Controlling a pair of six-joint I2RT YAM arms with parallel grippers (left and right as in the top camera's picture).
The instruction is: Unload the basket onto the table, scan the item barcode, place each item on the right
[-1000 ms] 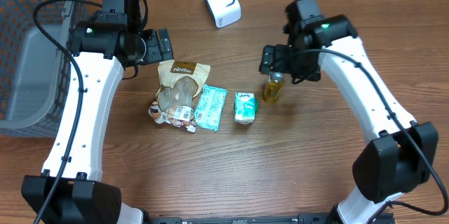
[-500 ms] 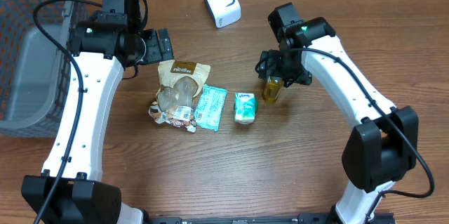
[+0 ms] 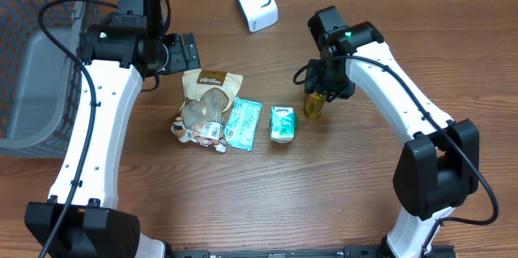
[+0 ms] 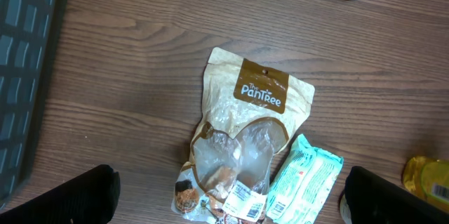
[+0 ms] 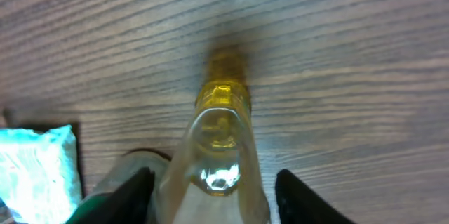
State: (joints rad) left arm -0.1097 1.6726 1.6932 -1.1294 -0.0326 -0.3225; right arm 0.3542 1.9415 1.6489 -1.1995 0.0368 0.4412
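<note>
The small bottle of yellow liquid (image 3: 313, 106) stands upright on the wooden table (image 3: 340, 201). It is well apart from the white barcode scanner (image 3: 256, 2), nearer the robot than the scanner and off to its right.

The right gripper (image 5: 214, 185) hangs directly over the bottle, with one of its fingers (image 5: 137, 192) on each side of the clear top. The wrist view looks straight down the neck and shows the jaws drawn in close. I cannot tell whether the pads press the bottle or only flank it.

Further from the scanner than the bottle lie a teal tissue pack (image 3: 282, 124), a teal packet (image 3: 242, 124) and a brown Pantree pouch (image 3: 206, 100) in a loose row, none of them touched. The left gripper (image 3: 184, 50) waits with its jaws spread wide and empty, left of the scanner and above the pouch's top edge. A grey basket (image 3: 32, 64) sits far to the scanner's left.

The step in hand looks like the pick-up of the bottle, so scanning has not begun. The next move calls for a firm, centred pinch on the neck and a straight lift so the bottle does not tip. The bottle then has to be carried towards the scanner and turned until its label faces the scanner's window. A narrow, smooth neck could slip or swing in the grip. A barcode label is visible on the bottle's side in the left wrist view.
</note>
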